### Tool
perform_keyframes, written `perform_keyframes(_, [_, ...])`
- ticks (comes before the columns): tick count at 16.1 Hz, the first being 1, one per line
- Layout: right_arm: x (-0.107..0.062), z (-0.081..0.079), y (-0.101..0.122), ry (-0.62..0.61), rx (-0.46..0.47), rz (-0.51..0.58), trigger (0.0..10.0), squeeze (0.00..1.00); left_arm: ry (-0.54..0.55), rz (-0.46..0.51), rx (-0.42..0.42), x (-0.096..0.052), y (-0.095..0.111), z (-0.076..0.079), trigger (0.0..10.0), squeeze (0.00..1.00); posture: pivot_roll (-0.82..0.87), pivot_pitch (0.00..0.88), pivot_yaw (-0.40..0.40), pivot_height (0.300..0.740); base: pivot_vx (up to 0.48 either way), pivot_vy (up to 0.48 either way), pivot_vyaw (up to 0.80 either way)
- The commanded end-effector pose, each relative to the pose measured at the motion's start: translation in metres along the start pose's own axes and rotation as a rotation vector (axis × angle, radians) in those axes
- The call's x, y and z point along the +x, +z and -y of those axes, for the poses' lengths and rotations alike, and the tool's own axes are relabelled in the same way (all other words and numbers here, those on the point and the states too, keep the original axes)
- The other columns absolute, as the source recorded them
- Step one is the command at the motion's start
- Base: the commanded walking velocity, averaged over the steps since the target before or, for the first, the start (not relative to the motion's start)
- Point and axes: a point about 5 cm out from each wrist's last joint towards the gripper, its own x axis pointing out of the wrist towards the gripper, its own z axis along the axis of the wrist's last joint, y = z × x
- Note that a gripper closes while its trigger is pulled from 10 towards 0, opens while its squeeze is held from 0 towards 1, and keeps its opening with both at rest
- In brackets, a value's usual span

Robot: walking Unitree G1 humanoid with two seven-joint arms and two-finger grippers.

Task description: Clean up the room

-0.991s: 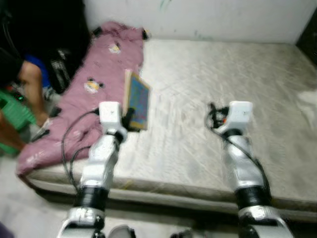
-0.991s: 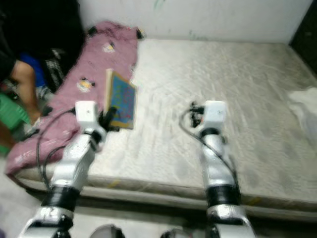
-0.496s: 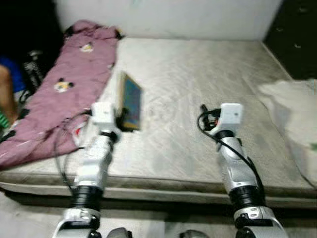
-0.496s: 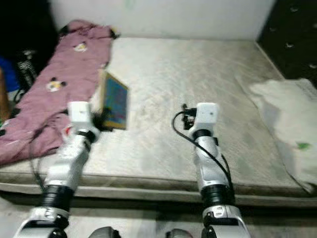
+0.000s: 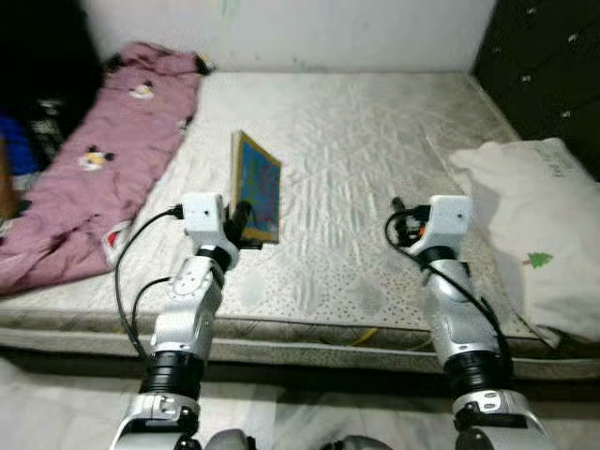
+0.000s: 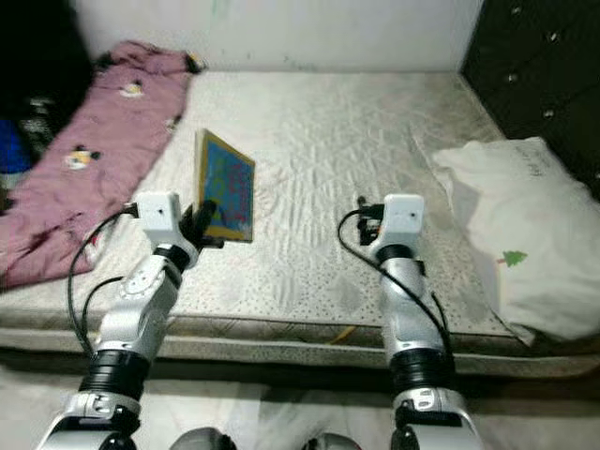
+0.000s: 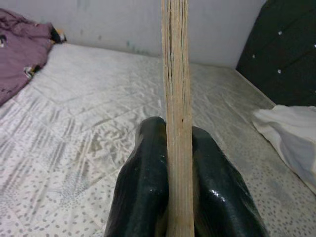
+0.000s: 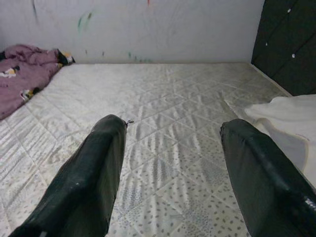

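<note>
Between left tool (image 7: 178, 148) fingers, upright book (image 5: 257, 186)

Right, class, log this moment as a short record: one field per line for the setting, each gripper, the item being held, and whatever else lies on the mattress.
setting: bare quilted mattress against a pale wall
left gripper: shut on the book, over the mattress's near left part
held item: book with a blue cover, held upright on edge
right gripper: open, holding nothing, above the mattress
left of mattress: pink blanket with cartoon prints
right of mattress: white pillow at the near right edge
</note>
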Motion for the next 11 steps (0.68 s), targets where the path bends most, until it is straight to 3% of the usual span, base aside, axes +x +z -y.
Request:
perform_keyframes(1, [0.0033,-0.0045,0.0057,0.012,0.011,0.018,10.0,0.00,-0.004,0.060,0.010,0.0010,0.0129,-0.0028,10.0,0.00,-0.02,0.000,0.023,0.740,0.262,0.000,0.00])
perform_keyframes(11, [0.0040,-0.0033,0.0059,0.005,0.004,0.021,10.0,0.00,-0.006,0.048,-0.003,0.0018,0.0113,-0.0025,10.0,0.00,-0.02,0.000,0.024,0.740,0.252,0.000,0.00])
